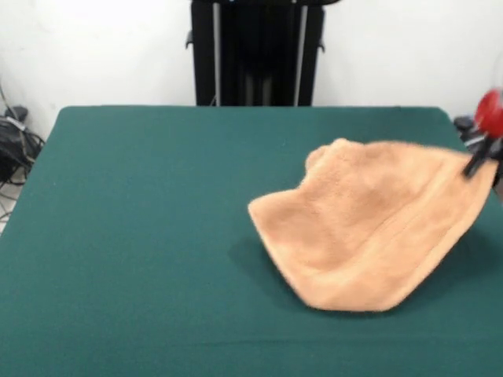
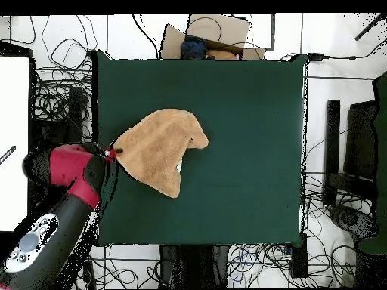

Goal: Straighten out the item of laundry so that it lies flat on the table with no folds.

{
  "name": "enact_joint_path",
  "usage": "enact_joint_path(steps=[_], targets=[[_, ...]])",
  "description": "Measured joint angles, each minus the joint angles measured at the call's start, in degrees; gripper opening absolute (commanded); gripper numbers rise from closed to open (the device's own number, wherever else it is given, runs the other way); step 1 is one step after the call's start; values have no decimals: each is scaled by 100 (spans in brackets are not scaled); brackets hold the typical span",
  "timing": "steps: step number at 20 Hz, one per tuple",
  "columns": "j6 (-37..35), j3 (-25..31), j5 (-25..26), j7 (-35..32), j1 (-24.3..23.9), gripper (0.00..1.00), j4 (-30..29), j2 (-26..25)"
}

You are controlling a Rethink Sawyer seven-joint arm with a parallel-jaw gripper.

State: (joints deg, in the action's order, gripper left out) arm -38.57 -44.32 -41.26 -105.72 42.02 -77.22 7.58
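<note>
Now: 1 towel [image 1: 369,232] | 1 table [image 1: 141,236] | 1 claw [image 1: 481,161] clenched on towel corner

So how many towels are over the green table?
1. The orange towel is held up by one corner over the table, toward its right side in the front view. The claw is at the towel's corner by the table's edge. Nothing suggests a second towel underneath.

A plain peach-orange fuzzy terry towel [image 1: 369,236] [image 2: 159,147] is showing against the dark green felt tabletop [image 1: 141,228] [image 2: 242,136]; the arm [image 2: 68,170] is showing red and black.
</note>
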Motion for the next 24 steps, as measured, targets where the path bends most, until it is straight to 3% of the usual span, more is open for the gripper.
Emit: enact_joint_path(steps=[4,7,19,24], targets=[[-957,-329,0,-565,305,0,47,215],[-1101,-422,0,-827,407,0,80,281],[-1090,-493,2,-1187,453,0,115,275],[-751,-487,1,-1187,452,0,-22,375]])
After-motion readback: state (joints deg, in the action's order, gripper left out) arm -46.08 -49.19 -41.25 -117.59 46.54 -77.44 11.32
